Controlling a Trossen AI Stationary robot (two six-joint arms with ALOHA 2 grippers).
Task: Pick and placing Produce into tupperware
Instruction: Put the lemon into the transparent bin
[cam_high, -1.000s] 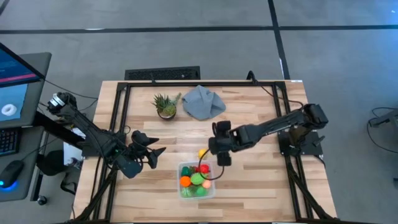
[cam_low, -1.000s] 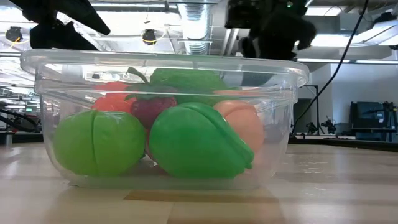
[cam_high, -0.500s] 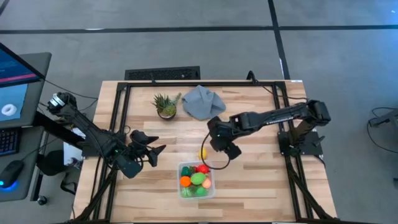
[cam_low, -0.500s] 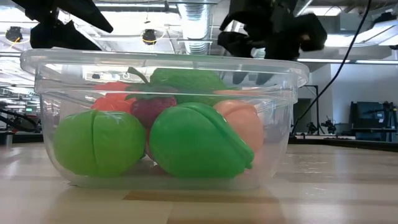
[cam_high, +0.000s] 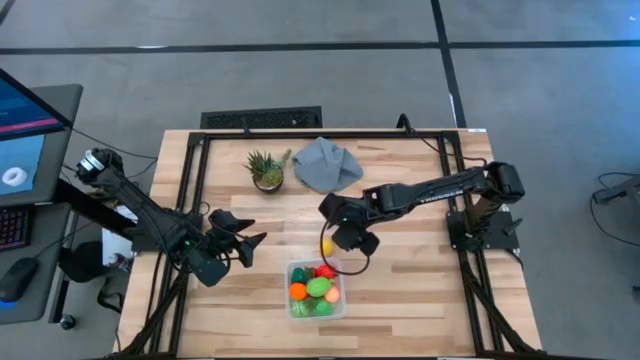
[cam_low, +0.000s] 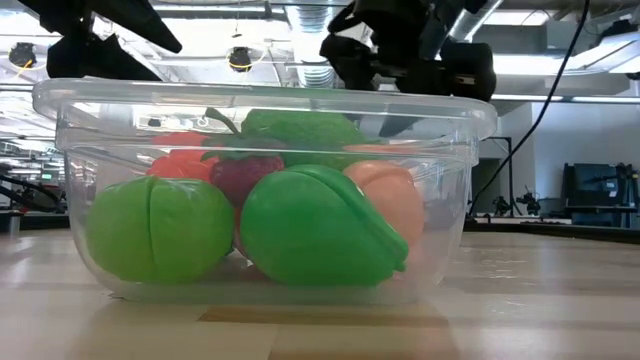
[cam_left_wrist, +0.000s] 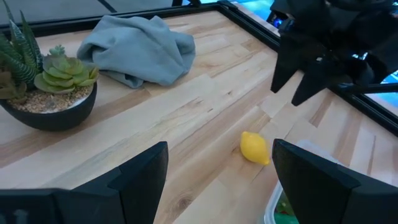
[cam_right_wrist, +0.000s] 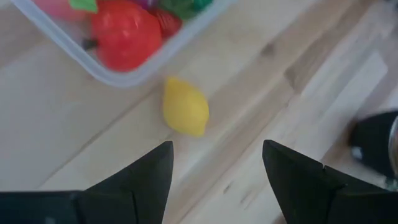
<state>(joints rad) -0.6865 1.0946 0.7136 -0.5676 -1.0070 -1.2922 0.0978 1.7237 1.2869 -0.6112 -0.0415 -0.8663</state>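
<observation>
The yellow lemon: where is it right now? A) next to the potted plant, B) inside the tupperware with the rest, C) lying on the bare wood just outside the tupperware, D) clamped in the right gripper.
C. The lemon lies on the table beside the tupperware rim, with the right gripper open above it and nothing between its fingers.

1 tupperware w/ several toy produce pcs, 1 lemon outside, 1 potted plant, 1 grey cloth, 2 arms.
</observation>
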